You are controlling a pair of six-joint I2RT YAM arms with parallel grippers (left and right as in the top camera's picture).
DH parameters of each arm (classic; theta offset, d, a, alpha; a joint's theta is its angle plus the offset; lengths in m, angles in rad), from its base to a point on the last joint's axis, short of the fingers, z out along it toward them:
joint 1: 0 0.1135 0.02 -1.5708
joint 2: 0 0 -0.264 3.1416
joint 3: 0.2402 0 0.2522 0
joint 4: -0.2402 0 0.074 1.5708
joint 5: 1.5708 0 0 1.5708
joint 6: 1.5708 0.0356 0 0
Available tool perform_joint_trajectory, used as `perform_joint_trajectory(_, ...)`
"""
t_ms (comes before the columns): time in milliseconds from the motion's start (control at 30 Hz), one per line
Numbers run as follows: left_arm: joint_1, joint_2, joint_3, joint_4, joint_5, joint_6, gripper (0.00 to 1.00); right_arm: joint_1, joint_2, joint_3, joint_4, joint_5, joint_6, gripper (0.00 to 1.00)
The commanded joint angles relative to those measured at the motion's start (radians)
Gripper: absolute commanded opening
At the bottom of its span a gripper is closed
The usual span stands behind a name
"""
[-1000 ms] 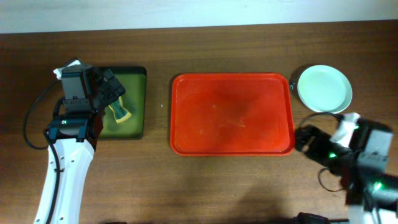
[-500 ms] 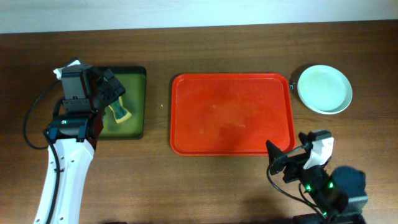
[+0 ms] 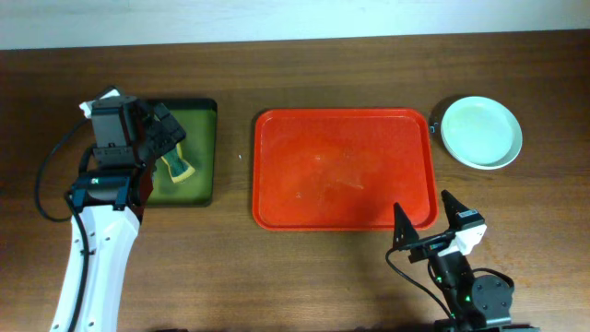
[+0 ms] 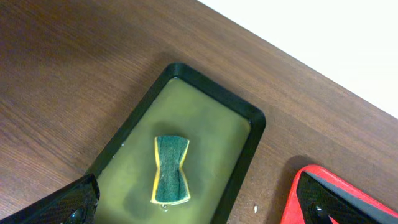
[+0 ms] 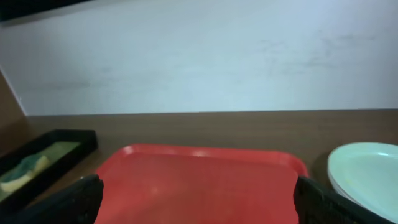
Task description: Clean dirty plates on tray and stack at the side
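The tray (image 3: 343, 171) lies at the centre of the overhead frame and carries no plates; its floor is bare apart from faint marks. The plates (image 3: 480, 132) sit on the table (image 3: 304, 277) at the upper right, just beside the tray's right rim. A clean mint-blue one is on top, and the number beneath it cannot be read from above. The left gripper (image 3: 173, 131), upper left, hangs over the green tray (image 3: 198, 180) with its fingers spread and empty. The sponge (image 3: 175, 165) lies loose in that tray below it. The right gripper (image 3: 426, 219), lower right, is likewise spread wide, holds nothing, and sits near the tray's lower right corner. Judgement: cleaning and stacking appear complete; at most, parking the arms remains.
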Motion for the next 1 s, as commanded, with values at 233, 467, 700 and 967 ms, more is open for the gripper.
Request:
perform_joint_trajectory(233,0.004,-0.002,0.008,-0.006,0.003,0.009,1.00,-0.063,-0.011,-0.026,-0.084,0.087,-0.059,0.98)
perform_joint_trajectory(467,0.004,-0.002,0.008,-0.008,0.003,0.009,0.99,-0.098,-0.011,-0.026,-0.086,0.103,-0.129,0.98)
perform_joint_trajectory(700,0.004,-0.002,0.008,-0.008,0.003,0.009,0.99,-0.098,-0.011,-0.026,-0.085,0.106,-0.130,0.98)
perform_joint_trajectory(967,0.004,-0.002,0.008,-0.008,0.003,0.009,0.99,-0.098,-0.011,-0.026,-0.085,0.106,-0.130,0.98)
